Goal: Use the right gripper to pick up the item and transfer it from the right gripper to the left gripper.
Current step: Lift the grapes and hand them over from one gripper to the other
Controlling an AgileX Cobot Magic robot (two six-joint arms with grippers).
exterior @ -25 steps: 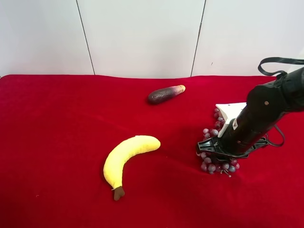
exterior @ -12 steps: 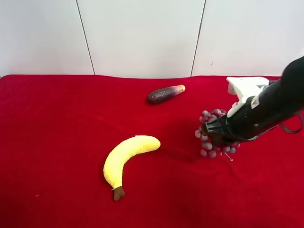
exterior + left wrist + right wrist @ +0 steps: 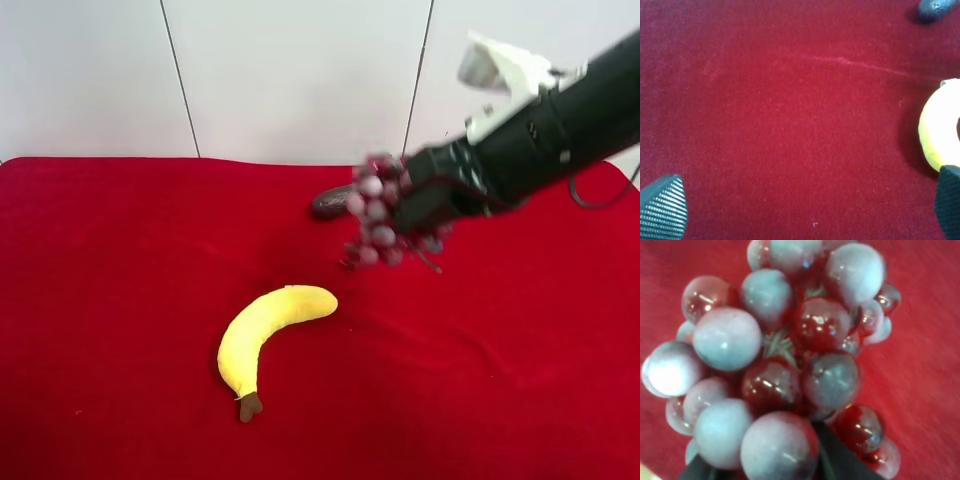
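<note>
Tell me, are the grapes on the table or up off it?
Off it: the grape bunch hangs from the right gripper, clear of the red cloth.

Bare red cloth [image 3: 120,300] is lying open across the exterior high view's left and front, while the banana [image 3: 270,325] is blocking the middle, the eggplant-like piece [image 3: 325,205] is sitting behind it, and the right gripper [image 3: 405,215] is holding the grapes [image 3: 372,215] aloft, partly hiding that piece.

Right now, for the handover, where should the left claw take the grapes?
Take the free end of the grapes, the cluster sticking out past the right claw, coming from the side opposite it. That claw pinches one end in mid-air, so the far end is probably clear.
</note>
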